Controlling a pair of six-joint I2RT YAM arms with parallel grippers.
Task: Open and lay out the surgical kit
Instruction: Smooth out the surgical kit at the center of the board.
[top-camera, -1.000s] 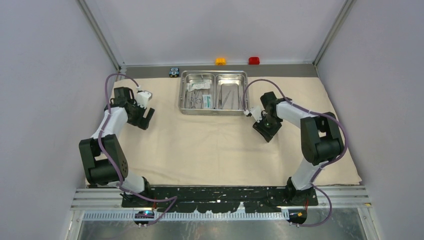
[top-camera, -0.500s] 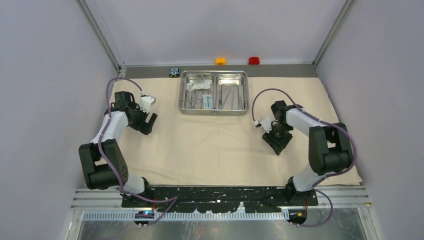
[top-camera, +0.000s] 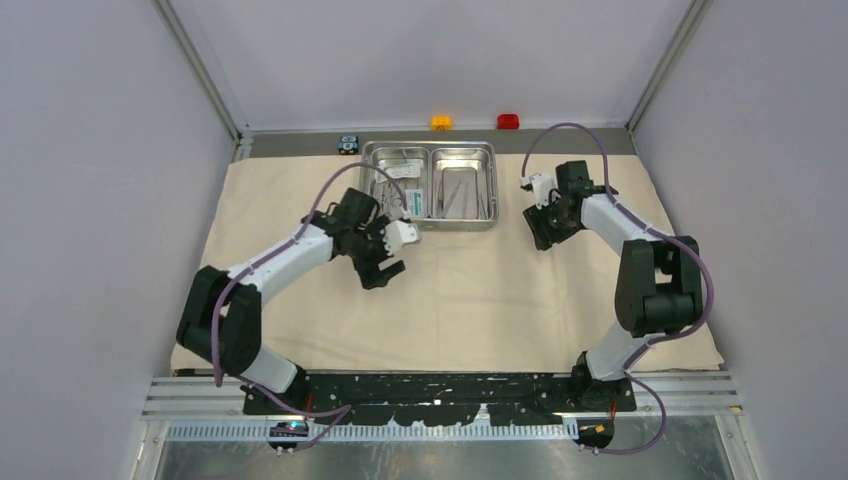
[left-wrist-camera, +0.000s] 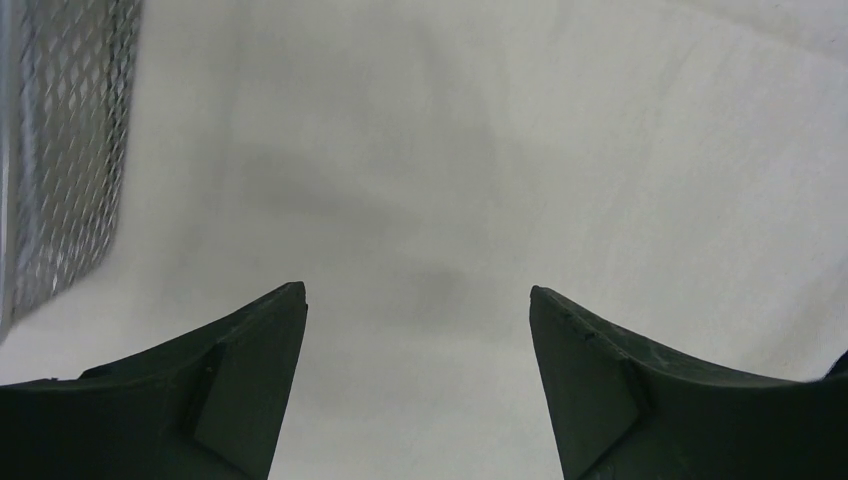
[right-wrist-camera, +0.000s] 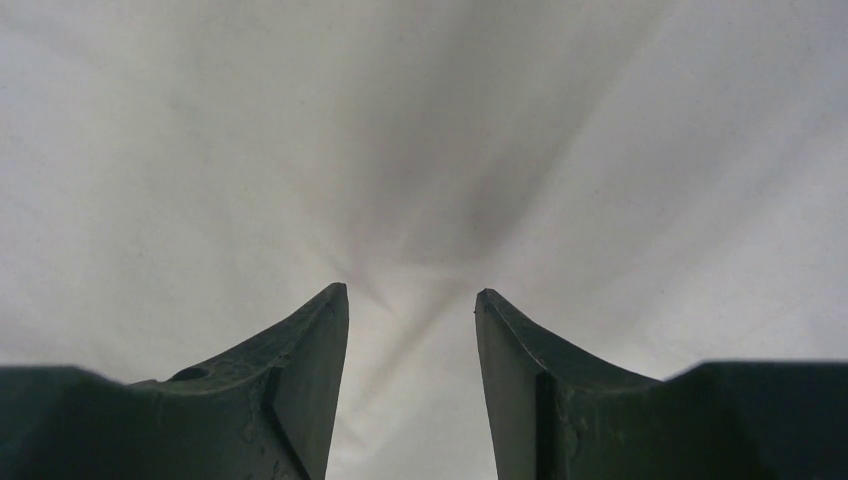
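Cloth wrap (top-camera: 470, 300) lay spread flat on the counter. The tray (top-camera: 450, 225) sat at its far edge, instruments (top-camera: 455, 192) not yet removed. Left fingers (left-wrist-camera: 250, 390) stood wide apart, empty; right fingers (right-wrist-camera: 300, 390) partly apart, empty. Laying-out remained.

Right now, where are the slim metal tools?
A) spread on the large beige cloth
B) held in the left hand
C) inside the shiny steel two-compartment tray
C: the slim metal tools lie inside the shiny steel two-compartment tray; the left hand and right hand hang open and empty over the large beige cloth.
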